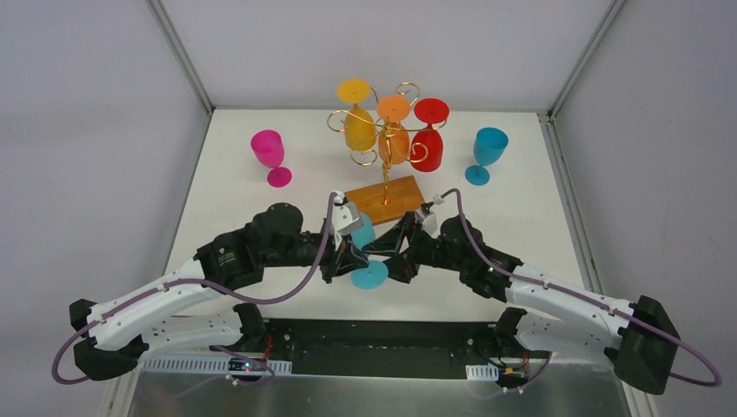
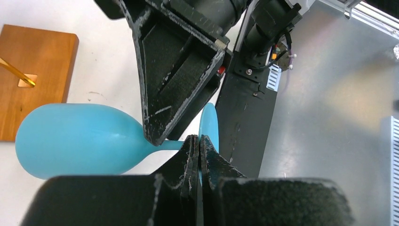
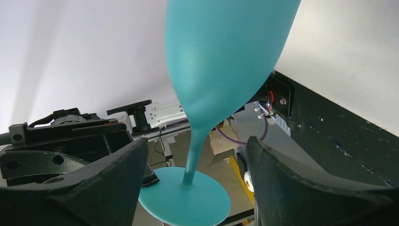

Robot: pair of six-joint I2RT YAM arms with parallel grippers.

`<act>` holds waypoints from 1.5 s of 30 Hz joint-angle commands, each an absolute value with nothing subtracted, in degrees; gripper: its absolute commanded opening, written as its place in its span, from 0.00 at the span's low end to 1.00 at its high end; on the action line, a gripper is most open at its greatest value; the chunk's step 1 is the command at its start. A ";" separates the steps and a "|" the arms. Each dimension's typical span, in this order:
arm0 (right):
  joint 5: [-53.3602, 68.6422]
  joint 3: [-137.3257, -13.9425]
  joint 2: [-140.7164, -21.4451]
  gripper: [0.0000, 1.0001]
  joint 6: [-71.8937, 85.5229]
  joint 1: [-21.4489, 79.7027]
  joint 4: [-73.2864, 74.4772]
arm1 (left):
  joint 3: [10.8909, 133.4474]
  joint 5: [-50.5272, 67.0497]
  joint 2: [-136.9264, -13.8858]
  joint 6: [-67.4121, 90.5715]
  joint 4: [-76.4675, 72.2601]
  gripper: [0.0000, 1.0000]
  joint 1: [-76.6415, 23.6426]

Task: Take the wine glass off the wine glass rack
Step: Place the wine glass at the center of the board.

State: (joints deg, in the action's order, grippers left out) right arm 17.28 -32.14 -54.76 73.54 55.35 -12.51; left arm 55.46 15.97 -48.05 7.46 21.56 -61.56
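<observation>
A teal wine glass (image 1: 363, 231) is held off the rack, lying on its side above the table just in front of the wooden base (image 1: 401, 193), foot (image 1: 369, 275) toward the arms. My left gripper (image 1: 346, 263) is shut on the rim of the foot (image 2: 208, 123); the bowl (image 2: 80, 141) points toward the base. My right gripper (image 1: 393, 252) is open, its fingers (image 3: 282, 174) on either side of the stem (image 3: 194, 153) without touching it. The gold wire rack (image 1: 385, 148) still carries yellow (image 1: 359, 129), orange (image 1: 393, 141) and red (image 1: 428, 146) glasses hanging upside down.
A pink glass (image 1: 271, 156) stands upright left of the rack and a blue glass (image 1: 487, 155) stands right of it. The black mounting rail (image 1: 382, 339) and metal plate lie at the near edge. White walls close in the table.
</observation>
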 commanded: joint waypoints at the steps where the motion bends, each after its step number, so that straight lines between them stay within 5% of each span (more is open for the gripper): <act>1: 18.29 -32.49 -55.99 0.77 75.64 56.73 -19.42 | 55.41 17.53 -46.21 4.60 17.14 0.00 -62.21; 18: 18.36 -34.18 -59.73 0.39 76.06 60.16 -23.29 | 52.46 20.25 -44.78 3.81 15.12 0.00 -62.75; 27: 18.41 -34.22 -59.84 0.02 75.83 60.49 -23.29 | 51.70 19.82 -44.22 3.86 15.20 0.00 -62.88; 29: 18.52 -34.31 -59.96 0.00 75.71 60.47 -23.34 | 51.55 19.48 -44.38 4.19 15.20 0.00 -62.86; 33: 18.80 -34.65 -59.95 0.00 75.44 60.62 -23.06 | 52.06 19.41 -44.85 5.09 16.25 0.15 -62.80; 38: 18.94 -34.84 -58.94 0.00 74.33 60.59 -21.63 | 52.02 21.91 -44.10 6.53 17.29 0.45 -62.79; 45: 19.31 -35.32 -56.11 0.00 70.00 60.59 -17.62 | 52.55 21.13 -42.51 9.96 19.42 0.62 -62.84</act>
